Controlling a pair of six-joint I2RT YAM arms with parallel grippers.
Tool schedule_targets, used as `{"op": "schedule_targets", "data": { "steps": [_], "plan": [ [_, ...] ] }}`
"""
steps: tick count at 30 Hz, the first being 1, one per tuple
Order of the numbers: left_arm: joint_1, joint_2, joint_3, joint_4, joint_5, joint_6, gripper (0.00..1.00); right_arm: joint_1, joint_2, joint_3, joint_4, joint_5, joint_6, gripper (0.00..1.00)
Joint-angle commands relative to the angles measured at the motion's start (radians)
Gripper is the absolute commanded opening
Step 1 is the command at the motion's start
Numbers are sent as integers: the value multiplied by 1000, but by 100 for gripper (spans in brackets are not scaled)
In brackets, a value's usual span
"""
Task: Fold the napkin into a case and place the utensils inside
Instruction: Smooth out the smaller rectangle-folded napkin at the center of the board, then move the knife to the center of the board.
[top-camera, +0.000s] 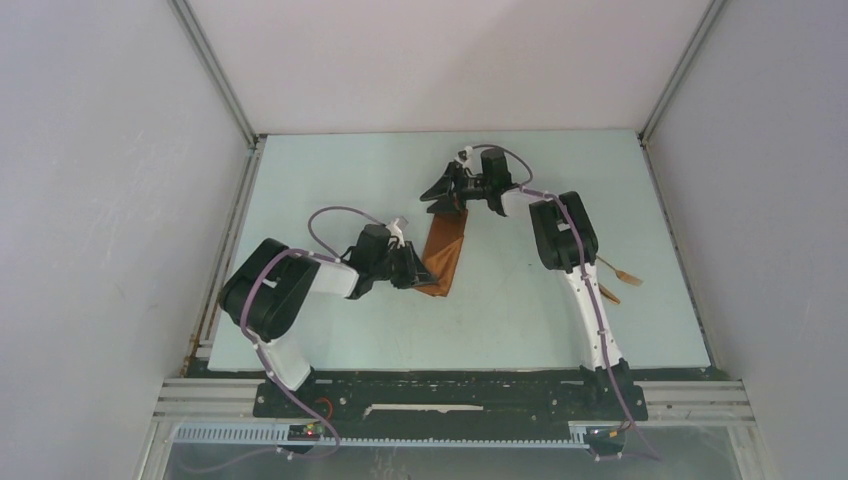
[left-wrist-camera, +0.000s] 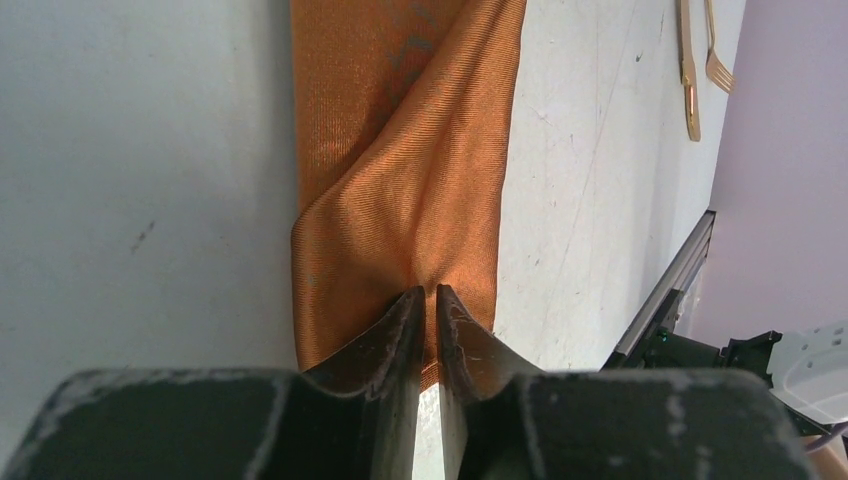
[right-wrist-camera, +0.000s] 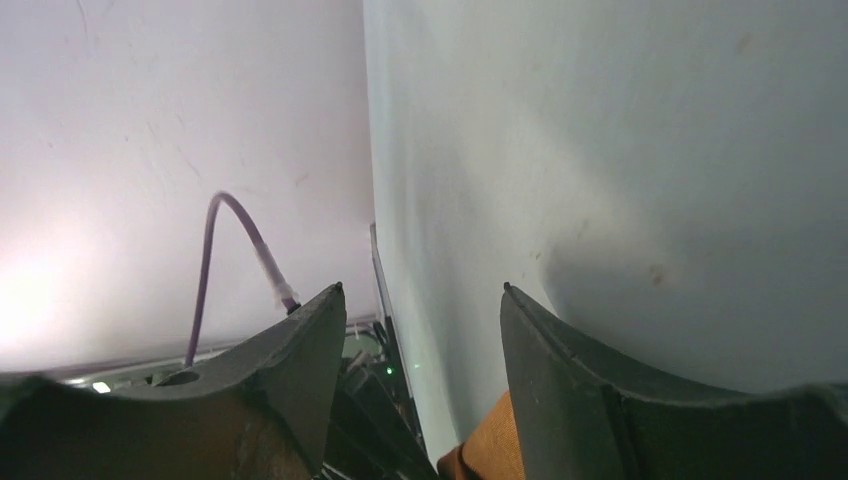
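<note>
**Lower centre, overhead view:** the left gripper (left-wrist-camera: 428, 292) is shown with its fingers pressed together, pinching the near end of the napkin (top-camera: 446, 248). The napkin, folded to a narrow rust-orange strip with a diagonal flap edge, is laid mid-frame on the pale table (top-camera: 330, 190).

**Above it:** the right gripper (right-wrist-camera: 421, 290) is held over the strip's far end, fingers spread wide. Orange cloth is visible between them at the bottom of the wrist view.

**Right of frame:** the golden utensils (top-camera: 622, 276) are seen well apart from the napkin, partly hidden by the right arm (top-camera: 580, 270).

Black-white arms (top-camera: 285, 295), purple cables (top-camera: 332, 211), scuffed black hands (left-wrist-camera: 427, 295).
</note>
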Motion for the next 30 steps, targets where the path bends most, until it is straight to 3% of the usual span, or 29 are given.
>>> {"op": "schedule_targets", "data": {
  "steps": [1, 4, 8, 10, 13, 16, 19, 25, 30],
  "plan": [
    [2, 36, -34, -109, -52, 43, 21, -53, 92, 165, -144, 72, -21, 66],
    [3, 20, -8, -129, -32, 45, 25, -58, 123, 354, -333, 73, -121, 66],
    [4, -62, 90, -202, -1, 46, 50, -77, 105, 654, -706, 94, -276, 68],
    [5, -109, 154, -247, 13, 41, 54, -105, 4, 650, -818, 112, -323, 68],
    [4, -182, 236, -331, 7, 37, 56, -143, -195, 485, -960, 170, -440, 69],
    [3, -279, 255, -368, 7, 20, 59, -151, -423, 292, -1140, 330, -619, 70],
    [-3, -385, 233, -400, 3, 15, 63, -146, -664, -8, -1141, 408, -698, 70],
    [-11, -565, 114, -483, -9, 25, 68, -188, -1104, -661, -928, 554, -580, 70],
    [-45, -734, 84, -619, -59, 104, 73, -326, -1345, -881, -940, 703, -493, 71]
  ]
}}
